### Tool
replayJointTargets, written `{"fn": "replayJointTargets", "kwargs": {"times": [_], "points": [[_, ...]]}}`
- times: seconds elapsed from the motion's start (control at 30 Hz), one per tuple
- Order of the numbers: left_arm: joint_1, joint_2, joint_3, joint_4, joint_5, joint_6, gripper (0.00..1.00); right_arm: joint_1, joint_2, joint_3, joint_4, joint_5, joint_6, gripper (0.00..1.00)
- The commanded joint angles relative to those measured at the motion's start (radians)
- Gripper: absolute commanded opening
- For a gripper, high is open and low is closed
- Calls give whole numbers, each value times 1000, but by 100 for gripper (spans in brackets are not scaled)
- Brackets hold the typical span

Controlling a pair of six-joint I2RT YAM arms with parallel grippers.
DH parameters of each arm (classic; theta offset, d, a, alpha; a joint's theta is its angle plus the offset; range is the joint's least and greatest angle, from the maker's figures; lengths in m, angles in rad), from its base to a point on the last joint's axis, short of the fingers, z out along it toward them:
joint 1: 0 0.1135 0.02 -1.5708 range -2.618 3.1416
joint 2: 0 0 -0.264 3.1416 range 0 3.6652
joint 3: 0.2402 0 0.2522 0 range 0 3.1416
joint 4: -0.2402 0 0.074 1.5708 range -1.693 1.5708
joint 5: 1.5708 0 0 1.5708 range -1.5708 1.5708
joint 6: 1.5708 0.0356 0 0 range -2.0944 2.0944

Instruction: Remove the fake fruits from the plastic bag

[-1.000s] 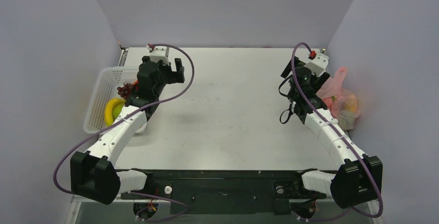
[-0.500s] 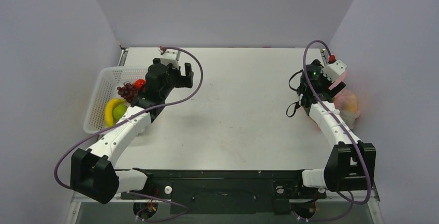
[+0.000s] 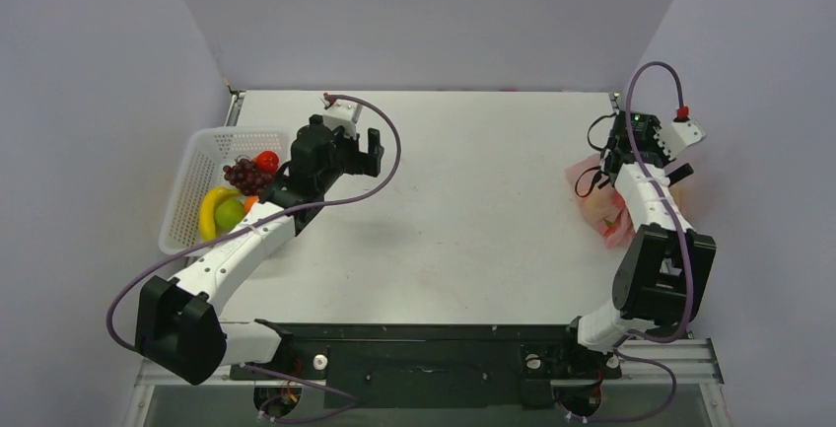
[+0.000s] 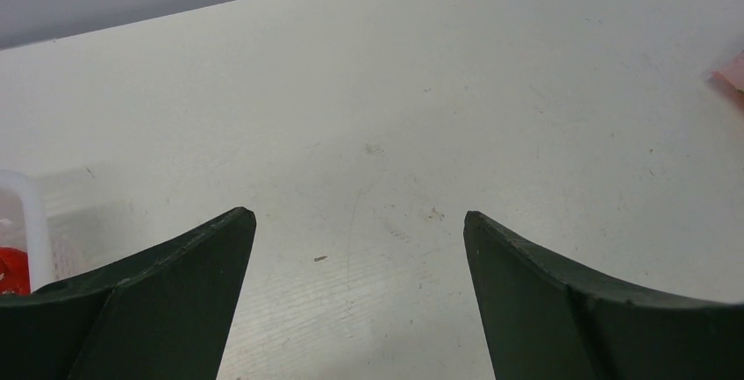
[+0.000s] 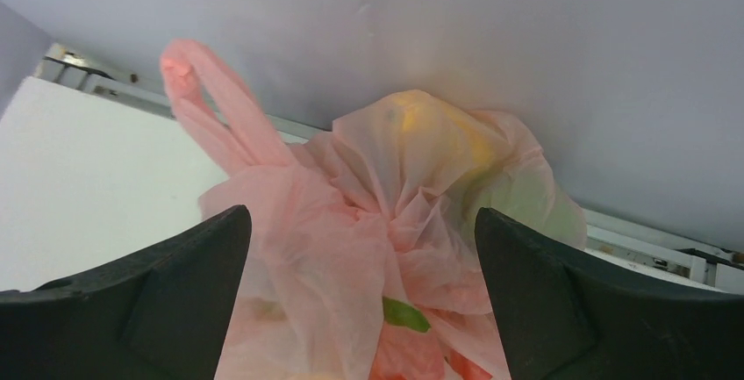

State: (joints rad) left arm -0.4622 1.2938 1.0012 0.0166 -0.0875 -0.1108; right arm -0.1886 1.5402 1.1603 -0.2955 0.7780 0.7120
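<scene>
Here, bag (image 5: 298, 222) of fruit (image 5: 439, 130) at counter's (image 3: 473, 200) right edge; R jaws wide open before it; L jaws open, empty.

I see two matching arms on my feed, the left arm (image 3: 229, 253) and the right arm (image 3: 646, 190): white link shells between chunky black joint housings (image 3: 182, 333). A thin purple cable (image 3: 398, 147) loops loosely along each. The right wrist carries a small red cap (image 3: 679, 112) and a lit green light (image 3: 637, 117). The jaws show as dark, matt, curved wedges. Both bases sit on a black rail (image 3: 424, 343).
</scene>
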Motion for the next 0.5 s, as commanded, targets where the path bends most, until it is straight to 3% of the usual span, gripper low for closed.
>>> {"fn": "replayJointTargets", "kwargs": {"times": [0.0,0.13,0.27,0.37,0.47], "points": [[-1,0,61,13,25,2,88,-19,48,48,-66,-12,49,93],[-1,19,63,13,37,-9,87,-20,69,38,-50,-60,26,87],[-1,54,77,2,53,-19,87,-19,103,32,-42,-120,26,64],[-2,76,83,-8,67,-29,87,-18,115,23,-36,-168,36,53],[-22,101,80,-8,64,-21,87,-9,100,-8,-26,-203,42,34]]}}
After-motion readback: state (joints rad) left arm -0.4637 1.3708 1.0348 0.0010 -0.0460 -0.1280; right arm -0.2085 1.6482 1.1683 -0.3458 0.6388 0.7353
